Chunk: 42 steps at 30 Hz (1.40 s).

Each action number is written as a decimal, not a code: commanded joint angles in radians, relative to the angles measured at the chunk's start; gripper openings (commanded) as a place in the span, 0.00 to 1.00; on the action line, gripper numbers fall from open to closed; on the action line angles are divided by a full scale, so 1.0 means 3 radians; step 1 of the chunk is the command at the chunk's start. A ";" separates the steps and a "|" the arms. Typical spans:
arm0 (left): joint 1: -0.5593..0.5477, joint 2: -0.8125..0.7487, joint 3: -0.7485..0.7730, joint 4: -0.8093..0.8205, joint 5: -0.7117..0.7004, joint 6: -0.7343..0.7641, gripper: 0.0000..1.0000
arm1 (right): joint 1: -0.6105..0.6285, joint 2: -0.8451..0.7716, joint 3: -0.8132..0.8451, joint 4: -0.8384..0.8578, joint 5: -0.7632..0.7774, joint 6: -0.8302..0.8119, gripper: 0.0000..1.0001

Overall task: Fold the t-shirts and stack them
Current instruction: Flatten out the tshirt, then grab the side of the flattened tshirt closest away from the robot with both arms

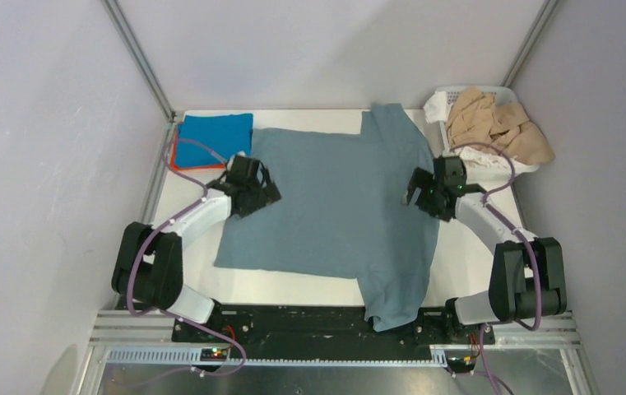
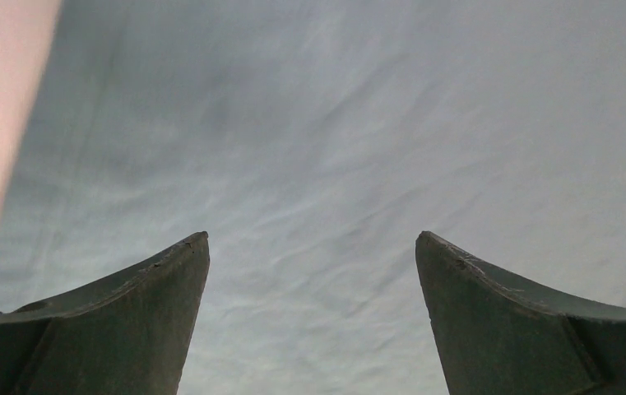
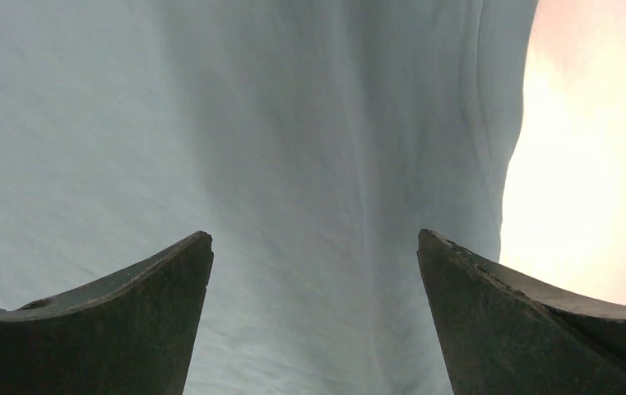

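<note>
A large dusty grey-blue t-shirt [image 1: 334, 206] lies spread flat across the middle of the table, one sleeve at the back, one hanging over the near edge. My left gripper [image 1: 261, 191] is over its left part, open and empty; the cloth [image 2: 317, 164] fills the left wrist view between my fingers [image 2: 161, 304]. My right gripper [image 1: 415, 193] is over the shirt's right part, open and empty; the cloth [image 3: 293, 148] fills the right wrist view. A folded bright blue shirt [image 1: 215, 132] lies on an orange one [image 1: 179, 164] at the back left.
A white slatted basket [image 1: 517, 164] at the back right holds tan shirts [image 1: 494, 123] and a white one [image 1: 438, 107]. Bare white table [image 1: 474, 255] shows at the right and at the near left. Grey walls close in on both sides.
</note>
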 commanded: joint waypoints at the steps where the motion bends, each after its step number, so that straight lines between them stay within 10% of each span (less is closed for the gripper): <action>1: -0.0140 -0.0164 -0.0486 0.0126 -0.0082 -0.0086 1.00 | 0.0138 -0.0001 -0.0373 0.0135 0.0168 0.0146 0.99; 22: 0.0046 -0.0108 -0.1040 0.0451 -0.0010 -0.0123 1.00 | -0.0252 0.0277 -0.0203 0.0174 0.0590 -0.0058 0.99; 42: 0.0040 -0.2283 -0.1773 -0.1144 -0.0965 -0.1098 1.00 | 0.1823 -0.1124 -0.0112 -0.1108 0.1193 -0.0243 0.99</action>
